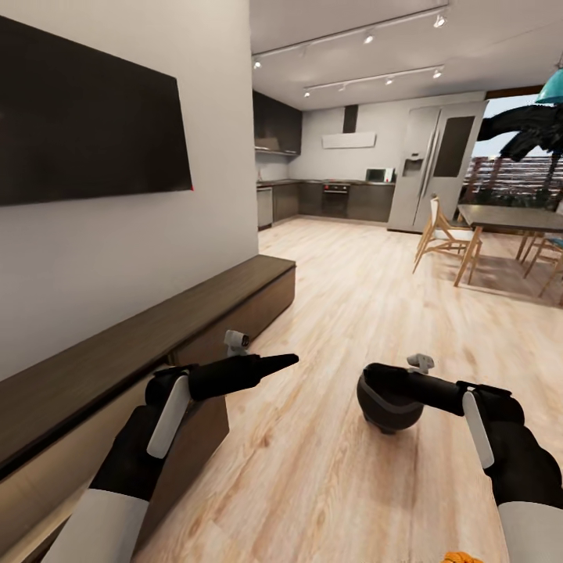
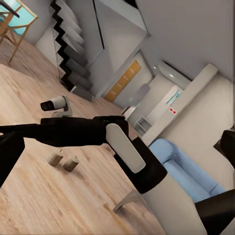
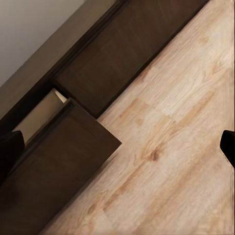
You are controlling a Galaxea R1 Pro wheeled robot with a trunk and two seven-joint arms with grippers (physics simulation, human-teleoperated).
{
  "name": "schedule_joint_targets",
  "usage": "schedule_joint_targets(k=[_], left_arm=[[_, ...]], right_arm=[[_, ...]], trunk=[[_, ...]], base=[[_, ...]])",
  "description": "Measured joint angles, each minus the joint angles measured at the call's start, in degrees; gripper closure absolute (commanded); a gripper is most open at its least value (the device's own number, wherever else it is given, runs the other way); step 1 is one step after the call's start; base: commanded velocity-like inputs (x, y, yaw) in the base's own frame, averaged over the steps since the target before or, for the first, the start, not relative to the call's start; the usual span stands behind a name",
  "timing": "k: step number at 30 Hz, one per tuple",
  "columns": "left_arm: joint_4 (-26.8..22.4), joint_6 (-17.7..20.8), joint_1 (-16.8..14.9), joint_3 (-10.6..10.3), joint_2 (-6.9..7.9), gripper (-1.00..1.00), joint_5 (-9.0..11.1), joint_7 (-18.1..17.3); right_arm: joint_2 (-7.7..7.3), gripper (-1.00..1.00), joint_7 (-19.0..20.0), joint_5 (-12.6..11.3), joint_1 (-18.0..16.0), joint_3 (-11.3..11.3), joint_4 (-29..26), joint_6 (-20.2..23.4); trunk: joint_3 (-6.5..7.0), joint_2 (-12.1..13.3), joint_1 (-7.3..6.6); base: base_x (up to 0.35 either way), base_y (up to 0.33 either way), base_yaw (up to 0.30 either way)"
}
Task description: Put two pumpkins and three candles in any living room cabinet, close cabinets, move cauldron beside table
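The wood floor (image 1: 352, 313) runs from the robot to a far kitchen with a tall grey fridge (image 1: 434, 168). On the left wall hangs a dark TV (image 1: 86, 117), and below it the long cabinet (image 1: 156, 328) stands against that wall. To the right, well apart from everything else, is a dining table (image 1: 508, 217) with wooden chairs (image 1: 446, 238).

The right wrist view shows what the head view hides behind the left arm: one drawer (image 3: 63, 156) of the cabinet is pulled out over the floor, its pale inside showing, while the front beside it sits flush.

The left wrist view looks the other way, to a staircase (image 2: 73, 49) and a blue sofa (image 2: 181, 166).

The cauldron (image 1: 389, 403) sits low over the open floor, right of the cabinet and well short of the table. The right end effector (image 1: 374, 385) reaches across its rim. Whether it is pinching the rim or spread, I cannot tell.

The left end effector (image 1: 285, 360) hangs over the floor just off the cabinet's front, beside the open drawer, with nothing seen in it. It looks like a single taper, so I cannot tell whether its fingers are together.

Two candles (image 2: 63, 161) lie on the floor close together beyond the right arm, seen from the left wrist. A sliver of pumpkin (image 1: 461, 557) shows on the floor by the right forearm.
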Motion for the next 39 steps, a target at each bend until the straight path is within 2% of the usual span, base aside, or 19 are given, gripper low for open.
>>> schedule_joint_targets(k=[28,39], left_arm=[[-0.11,0.01,0.0,0.09,0.08,-1.0,0.0,0.0],[-0.11,-0.01,0.01,0.18,0.08,-1.0,-0.01,0.0]], right_arm=[[0.0,-1.0,0.0,0.01,0.0,0.0,0.07,-0.28],[0.0,-1.0,0.0,-0.15,0.0,0.06,0.41,-0.28]], trunk=[[2.03,0.0,0.0],[1.81,0.0,0.0]], base=[[0.0,0.0,-0.217],[0.0,0.0,-0.079]])
